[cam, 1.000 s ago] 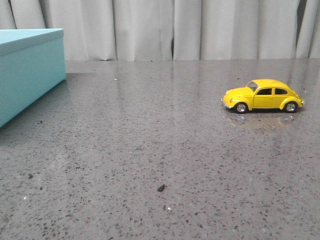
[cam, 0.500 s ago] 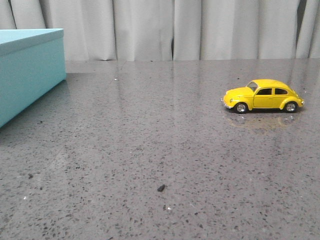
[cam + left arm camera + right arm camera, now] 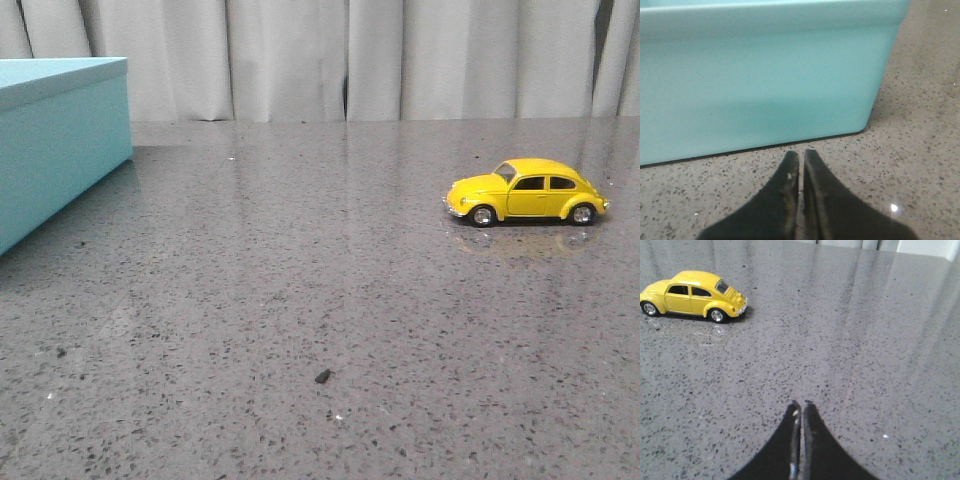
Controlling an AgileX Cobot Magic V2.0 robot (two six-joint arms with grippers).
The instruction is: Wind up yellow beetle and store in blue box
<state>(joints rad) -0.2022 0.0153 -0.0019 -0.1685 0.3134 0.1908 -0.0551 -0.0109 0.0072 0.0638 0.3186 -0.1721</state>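
Note:
The yellow beetle (image 3: 526, 191) stands on its wheels on the right of the grey speckled table, nose pointing left; the right wrist view shows the yellow beetle (image 3: 694, 295) some way off from my right gripper (image 3: 801, 405), which is shut with nothing in it. The blue box (image 3: 55, 140) sits at the far left with no lid on. In the left wrist view the blue box (image 3: 760, 80) fills the view, its side wall close in front of my left gripper (image 3: 801, 153), which is shut and empty. Neither arm shows in the front view.
A small dark speck (image 3: 322, 376) lies on the table (image 3: 300, 270) near the front middle. Grey curtains (image 3: 350, 55) hang behind the table's far edge.

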